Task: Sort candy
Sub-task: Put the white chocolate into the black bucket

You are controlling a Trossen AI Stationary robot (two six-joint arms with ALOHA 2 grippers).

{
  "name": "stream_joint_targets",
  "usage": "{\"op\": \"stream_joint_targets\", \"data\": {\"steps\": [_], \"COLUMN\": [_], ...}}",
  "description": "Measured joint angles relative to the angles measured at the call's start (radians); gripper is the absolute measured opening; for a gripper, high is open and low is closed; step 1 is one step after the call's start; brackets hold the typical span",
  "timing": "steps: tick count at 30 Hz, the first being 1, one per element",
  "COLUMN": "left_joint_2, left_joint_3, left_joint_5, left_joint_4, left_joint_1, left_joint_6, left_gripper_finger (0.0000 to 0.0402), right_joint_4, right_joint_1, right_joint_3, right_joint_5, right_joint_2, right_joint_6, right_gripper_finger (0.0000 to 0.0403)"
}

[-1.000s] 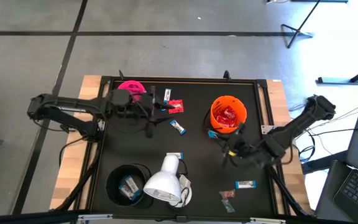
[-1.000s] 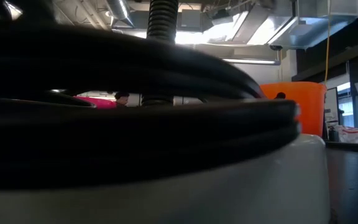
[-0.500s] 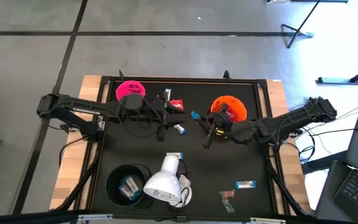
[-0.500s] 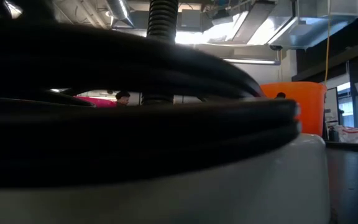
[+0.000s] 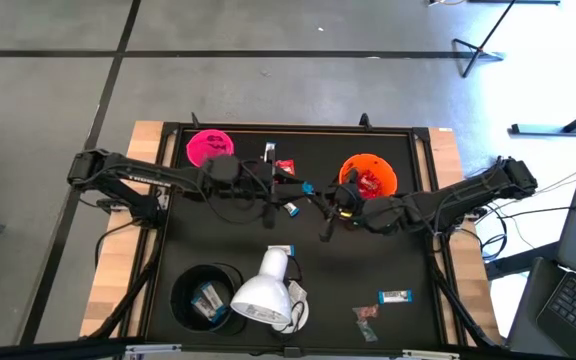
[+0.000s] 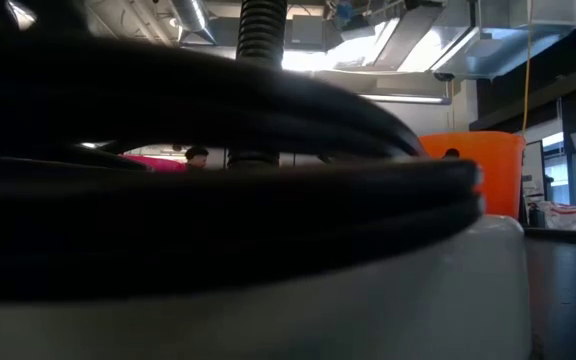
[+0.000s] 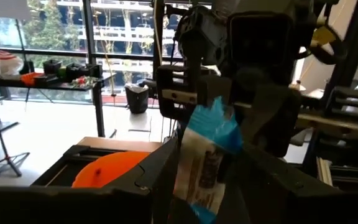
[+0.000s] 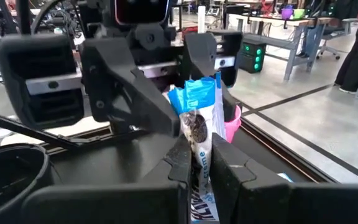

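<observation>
Blue-and-white candy bar (image 8: 199,134) pinched upright in right claw (image 5: 313,191), clenched on it mid-tabletop (image 5: 408,150). Facing it, left claw (image 5: 290,183), parted around the same bar's top. Both arms stretched inward, meeting between pink cup (image 5: 208,146) and orange cup (image 5: 368,180).

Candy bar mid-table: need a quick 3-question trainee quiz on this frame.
1. True or false: the right gripper is shut on the white-and-blue bar.
2. Which cup holds red packets? A pink cup, B orange cup, C black cup.
3. Fill in: the white lamp head lies right beside the ____ cup.
Key: 1 true; 2 B; 3 black cup.
</observation>
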State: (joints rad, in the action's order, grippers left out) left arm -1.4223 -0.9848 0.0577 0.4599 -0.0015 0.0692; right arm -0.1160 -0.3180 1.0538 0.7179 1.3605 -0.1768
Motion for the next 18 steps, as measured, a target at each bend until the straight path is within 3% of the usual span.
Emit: {"op": "stream_joint_targets", "data": {"steps": [11, 18], "left_joint_2": [0.000, 0.000], "left_joint_3": [0.000, 0.000], "left_joint_5": [0.063, 0.064], "left_joint_4": [0.006, 0.008], "left_joint_1": [-0.006, -0.019], "left_joint_6": [-0.001, -0.040], "left_gripper_finger": [0.0148, 0.0077], "right_joint_4": [-0.012, -0.010], "right_joint_1": [-0.002, -0.002], "right_joint_3": [0.000, 0.000], "right_joint_5": [0.005, -0.003], "right_joint_2": [0.000, 0.000], "right_joint_6": [0.000, 0.000], "right_gripper_finger": [0.0035, 0.0035]}}
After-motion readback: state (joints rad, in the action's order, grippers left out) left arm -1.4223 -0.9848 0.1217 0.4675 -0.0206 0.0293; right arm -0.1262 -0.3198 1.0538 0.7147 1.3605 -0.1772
